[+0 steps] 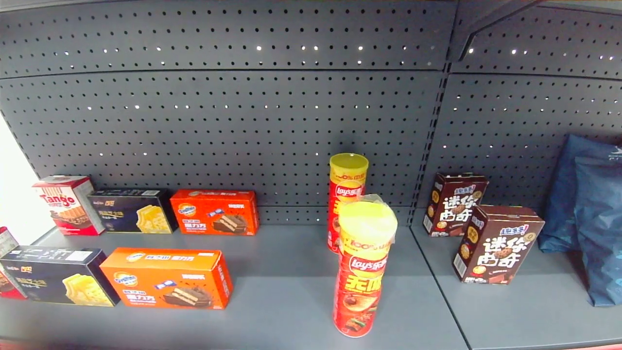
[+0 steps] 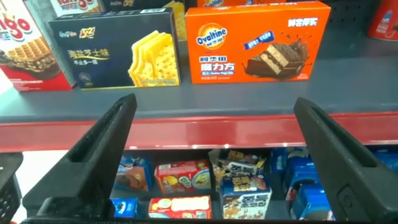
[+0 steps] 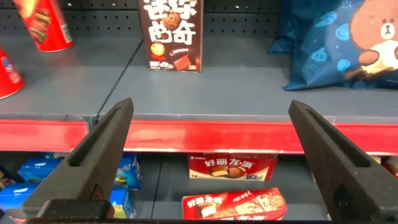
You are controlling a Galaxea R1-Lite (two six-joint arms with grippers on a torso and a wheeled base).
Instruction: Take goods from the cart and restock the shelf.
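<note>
The grey shelf (image 1: 286,287) holds two chip cans (image 1: 362,272) with yellow lids in the middle, one behind the other. Orange wafer boxes (image 1: 167,279) and black cracker boxes (image 1: 58,277) lie at the left. Two brown cookie boxes (image 1: 498,245) stand at the right. My left gripper (image 2: 214,102) is open and holds nothing, in front of the shelf's red edge (image 2: 249,130), facing an orange box (image 2: 258,40) and a black box (image 2: 115,50). My right gripper (image 3: 210,104) is open with nothing in it, before the red edge (image 3: 249,137), facing a brown box (image 3: 171,34).
Blue snack bags (image 1: 593,218) lean at the far right of the shelf. A red-and-white wafer box (image 1: 68,204) stands at the back left. A pegboard wall (image 1: 233,126) closes the back. A lower shelf holds several packed boxes (image 2: 183,177), (image 3: 233,168).
</note>
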